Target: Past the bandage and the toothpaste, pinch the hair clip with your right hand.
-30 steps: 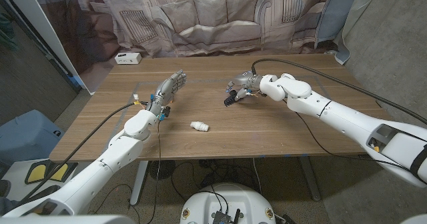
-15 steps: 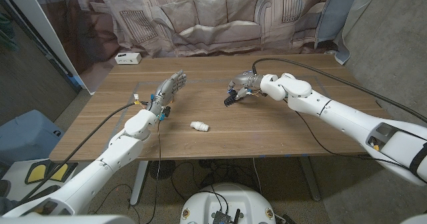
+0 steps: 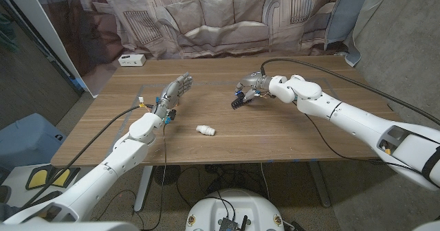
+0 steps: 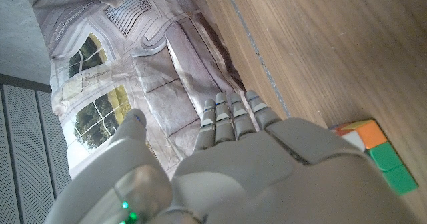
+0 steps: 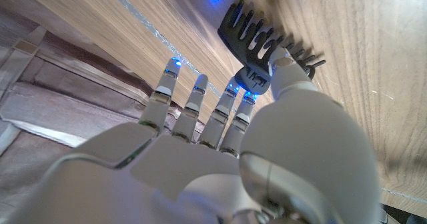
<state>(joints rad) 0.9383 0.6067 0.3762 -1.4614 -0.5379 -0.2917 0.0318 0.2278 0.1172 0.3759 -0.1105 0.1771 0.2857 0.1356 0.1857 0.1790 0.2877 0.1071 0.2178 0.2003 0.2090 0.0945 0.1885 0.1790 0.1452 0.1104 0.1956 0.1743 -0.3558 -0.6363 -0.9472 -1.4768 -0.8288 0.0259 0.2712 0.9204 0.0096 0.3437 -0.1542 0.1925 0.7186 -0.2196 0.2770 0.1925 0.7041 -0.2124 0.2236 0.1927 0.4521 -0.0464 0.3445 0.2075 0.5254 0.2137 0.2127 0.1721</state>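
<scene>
A black toothed hair clip (image 3: 238, 102) is between the closing thumb and fingers of my right hand (image 3: 253, 88), right of the table's middle. In the right wrist view the hair clip (image 5: 263, 41) sticks out past the thumb of my right hand (image 5: 267, 131), with its teeth close over the wood. I cannot tell whether it touches the table. A small white tube-like item (image 3: 205, 130) lies nearer the front, between the two arms. My left hand (image 3: 175, 91) stands at the left with its fingers straight and together, holding nothing. The left hand (image 4: 233, 151) also shows in the left wrist view.
A colourful cube (image 4: 370, 151) lies on the wood beside my left hand; the cube shows in the left wrist view. A white box (image 3: 130, 60) stands at the table's (image 3: 275, 138) far left corner. A printed curtain (image 3: 220, 18) hangs behind.
My right hand has closed further around the hair clip. The left hand and the white item have stayed put.
</scene>
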